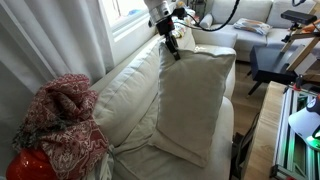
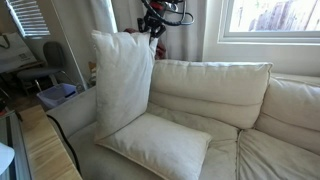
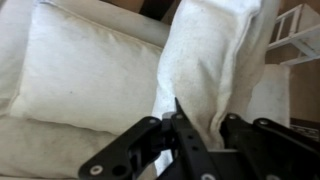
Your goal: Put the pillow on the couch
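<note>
The pillow is large, off-white and creased. It stands upright on the couch seat, at the arm end. It also shows in an exterior view and in the wrist view. My gripper is shut on the pillow's top corner, seen also in an exterior view. In the wrist view the fingers pinch a fold of its fabric. The couch's cream back cushions lie behind it. A smaller, smoother cream pillow lies flat on the seat below.
A red patterned blanket is heaped on the couch's near end. A paler white sofa and a dark chair stand beyond. A wooden surface and a blue bin are beside the couch arm. Windows are behind.
</note>
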You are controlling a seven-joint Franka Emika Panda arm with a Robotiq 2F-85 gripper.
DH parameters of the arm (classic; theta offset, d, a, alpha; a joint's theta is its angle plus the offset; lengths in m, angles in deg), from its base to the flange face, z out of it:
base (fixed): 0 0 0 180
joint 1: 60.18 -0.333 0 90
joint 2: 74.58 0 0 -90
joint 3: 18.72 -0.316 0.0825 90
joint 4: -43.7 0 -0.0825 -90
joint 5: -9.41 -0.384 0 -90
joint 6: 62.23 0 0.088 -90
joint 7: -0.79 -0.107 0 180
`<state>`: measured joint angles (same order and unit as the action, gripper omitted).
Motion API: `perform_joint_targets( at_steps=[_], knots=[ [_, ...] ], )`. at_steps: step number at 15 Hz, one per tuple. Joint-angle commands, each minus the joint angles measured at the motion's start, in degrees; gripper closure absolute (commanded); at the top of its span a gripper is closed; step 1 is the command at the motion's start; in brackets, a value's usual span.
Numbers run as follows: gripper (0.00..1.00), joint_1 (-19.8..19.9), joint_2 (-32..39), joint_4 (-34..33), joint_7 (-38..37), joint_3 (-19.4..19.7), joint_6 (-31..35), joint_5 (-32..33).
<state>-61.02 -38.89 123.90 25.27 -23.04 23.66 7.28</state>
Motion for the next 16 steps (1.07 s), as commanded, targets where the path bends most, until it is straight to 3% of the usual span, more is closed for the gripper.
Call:
perform_joint_targets(
  at_steps=[1, 4, 7, 11, 16],
  knots=[
    [0.94, -0.8, -1.3, 5.5, -0.2, 1.9, 8.9, 9.6],
    [0.94, -0.9, -1.4, 10.0, -1.8, 3.3, 18.1, 17.3],
    [0.94, -1.2, -1.0, 15.6, -8.8, 5.4, 30.1, 22.9],
    [0.94, -1.5, 1.6, 20.0, -22.3, 8.4, 41.7, 23.9],
    [0.94, -1.4, 5.5, 21.0, -34.6, 10.0, 44.6, 19.3]
  ],
)
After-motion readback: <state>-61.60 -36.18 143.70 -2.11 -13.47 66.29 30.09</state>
